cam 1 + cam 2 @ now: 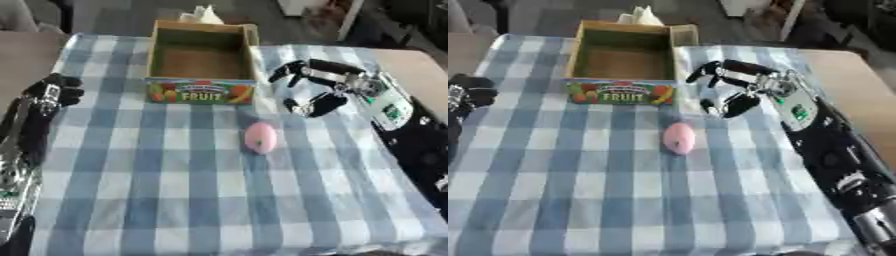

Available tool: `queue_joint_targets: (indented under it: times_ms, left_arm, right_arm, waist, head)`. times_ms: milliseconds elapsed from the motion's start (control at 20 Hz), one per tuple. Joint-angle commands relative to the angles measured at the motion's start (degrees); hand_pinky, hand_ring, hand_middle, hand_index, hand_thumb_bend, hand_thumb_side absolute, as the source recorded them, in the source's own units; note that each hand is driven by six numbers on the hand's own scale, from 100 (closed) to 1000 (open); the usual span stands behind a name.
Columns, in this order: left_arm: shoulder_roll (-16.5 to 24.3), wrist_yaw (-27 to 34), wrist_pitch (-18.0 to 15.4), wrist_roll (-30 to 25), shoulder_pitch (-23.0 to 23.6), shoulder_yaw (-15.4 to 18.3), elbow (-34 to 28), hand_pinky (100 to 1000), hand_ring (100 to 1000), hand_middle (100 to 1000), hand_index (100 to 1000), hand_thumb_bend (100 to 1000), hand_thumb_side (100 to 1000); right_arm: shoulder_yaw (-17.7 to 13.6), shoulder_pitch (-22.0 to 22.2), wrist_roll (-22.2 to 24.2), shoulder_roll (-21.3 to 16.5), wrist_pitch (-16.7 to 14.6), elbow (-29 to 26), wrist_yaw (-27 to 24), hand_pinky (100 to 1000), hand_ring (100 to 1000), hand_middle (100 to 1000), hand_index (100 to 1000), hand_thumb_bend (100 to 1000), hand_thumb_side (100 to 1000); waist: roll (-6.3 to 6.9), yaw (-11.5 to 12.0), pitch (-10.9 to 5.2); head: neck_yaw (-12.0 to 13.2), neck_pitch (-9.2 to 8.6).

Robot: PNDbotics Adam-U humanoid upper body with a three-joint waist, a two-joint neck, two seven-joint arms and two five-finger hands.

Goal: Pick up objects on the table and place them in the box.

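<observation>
- A pink, rounded object lies on the blue-and-white checked tablecloth, near the middle of the table.
- Whether it has a long axis, and which end is narrower, if either, cannot be told.
- The open cardboard box with a "FRUIT" label on its front wall stands at the pink object's 11 o'clock, near but apart from it, and its brown floor shows bare.
- Something white and crumpled sticks up behind the box's far wall, at 12 o'clock.
- The robot's right hand, black with silver parts, hovers at the pink object's 1 o'clock, just beside the box's right front corner.
- Its fingers are spread apart and slightly bent, the thumb low and the fingers above, with a gap between them; they hold nothing and touch neither the pink object nor the box.
- The robot's left hand shows at the table's left edge, at 9 o'clock, well apart from the pink object.
- Its fingers look bunched and dark; I cannot tell whether they are apart or closed, and nothing shows in it.
</observation>
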Motion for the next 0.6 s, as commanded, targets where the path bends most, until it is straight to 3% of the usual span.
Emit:
queue_joint_targets:
  times_ms: [50,600]
  left_arm:
    - [1.4,-0.2,-0.1,0.0,-0.4,0.5,-0.5,786,727,684,707,100,808]
    - [1.5,0.0,-0.2,-0.2,-0.3,0.4,-0.3,786,728,685,707,100,809]
  right_arm:
    - [1.1,-1.3,1.7,-1.4,-2.2,-0.1,-0.2,774,982,838,882,100,115]
    - [5.0,-0.1,6.1,0.7,-7.4,-0.9,0.4,784,984,840,880,100,130]
  waist:
    - [0.26,-0.4,-1.01]
    - [0.62,-0.3,-1.00]
  head:
    - [-0.5,0.31]
    - [-1.6,0.31]
